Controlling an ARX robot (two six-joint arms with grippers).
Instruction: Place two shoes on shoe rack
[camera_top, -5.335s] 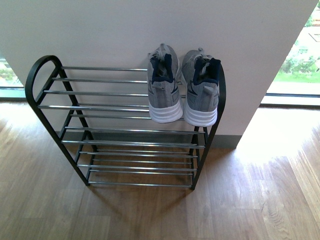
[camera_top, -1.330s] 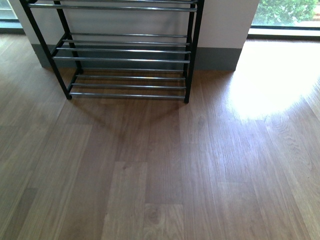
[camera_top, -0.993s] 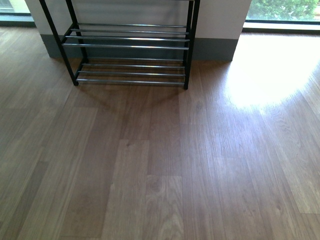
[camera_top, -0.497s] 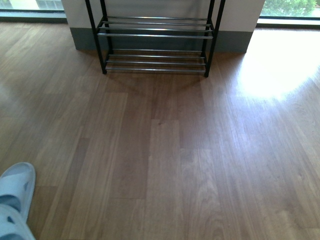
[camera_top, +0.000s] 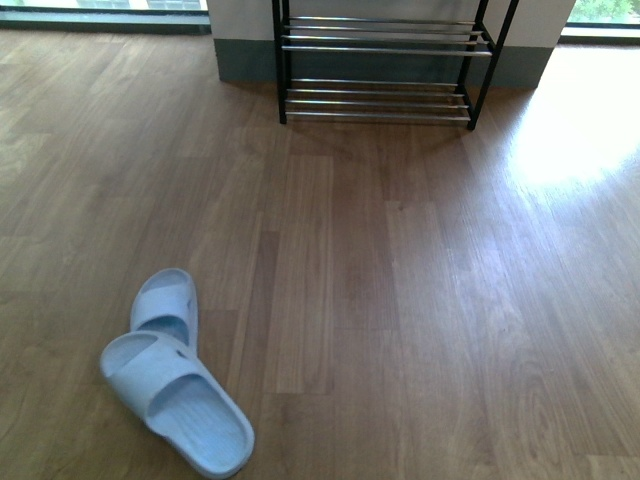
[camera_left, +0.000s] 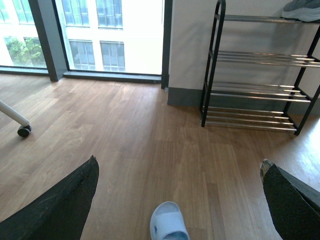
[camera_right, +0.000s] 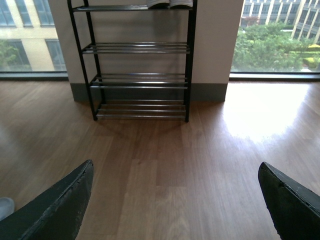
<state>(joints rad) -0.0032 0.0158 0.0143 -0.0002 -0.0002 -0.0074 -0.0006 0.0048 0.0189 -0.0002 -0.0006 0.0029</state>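
The slides (camera_top: 172, 395) lie on the floor (camera_top: 400, 300) to the front-left of the robot. That makes the left tool (camera_left: 177, 161) the nearer one: one slide's toe (camera_left: 169, 222) shows between its fingers, which stand wide apart and hold nothing. The right tool (camera_right: 175, 164) is also spread and empty, with only a sliver of slide at the edge of its view. The two slides touch, the near one overlapping the far one's heel. The far one points roughly toward the wall (camera_top: 240, 15) and the near one is skewed, toe away to the left. The rack (camera_top: 380, 60) stands against that wall, well apart from them, with sneakers (camera_right: 170, 3) already on its top tier and the lower tiers bare. The wood planks look smooth, with window glare to the right.
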